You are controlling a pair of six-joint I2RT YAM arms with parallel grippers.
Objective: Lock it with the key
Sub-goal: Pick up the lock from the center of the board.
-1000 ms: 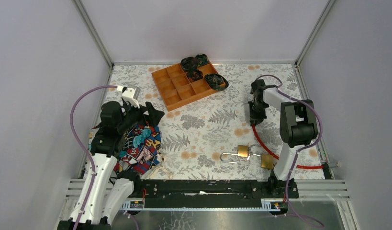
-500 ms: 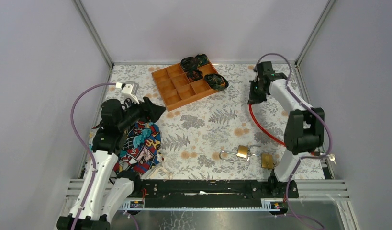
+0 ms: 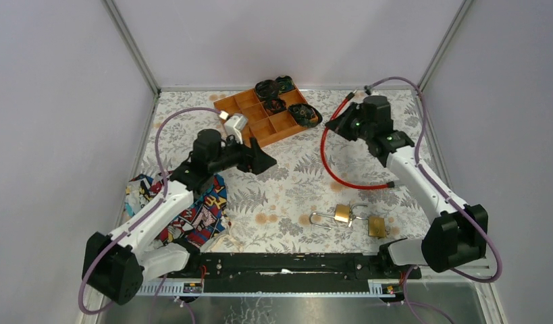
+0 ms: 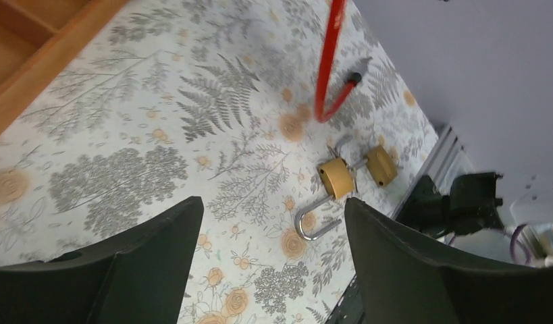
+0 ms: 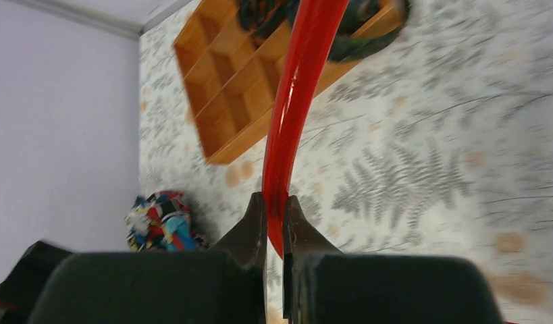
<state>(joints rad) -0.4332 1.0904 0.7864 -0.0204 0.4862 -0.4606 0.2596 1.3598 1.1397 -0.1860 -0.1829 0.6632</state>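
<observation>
Two brass padlocks lie near the front right of the table. One padlock [image 3: 341, 213] has its shackle open to the left; the other padlock [image 3: 377, 226] lies just right of it. Both show in the left wrist view, the first padlock [image 4: 336, 177] nearer than the second padlock [image 4: 381, 165]. I cannot make out a key for certain. My left gripper [image 3: 263, 162] is open and empty over the table's middle, its jaws wide apart in its own view [image 4: 272, 206]. My right gripper [image 3: 339, 125] is shut on a red cable [image 5: 300, 81] and holds it raised [image 5: 275, 202].
The red cable [image 3: 334, 172] loops down onto the table behind the padlocks. An orange divided tray [image 3: 260, 125] with dark objects in its far cells stands at the back. A colourful cloth [image 3: 196, 206] lies front left.
My left arm has swung right, from over the cloth to the table's middle. My right arm has carried the red cable up and left, from the right edge toward the tray.
</observation>
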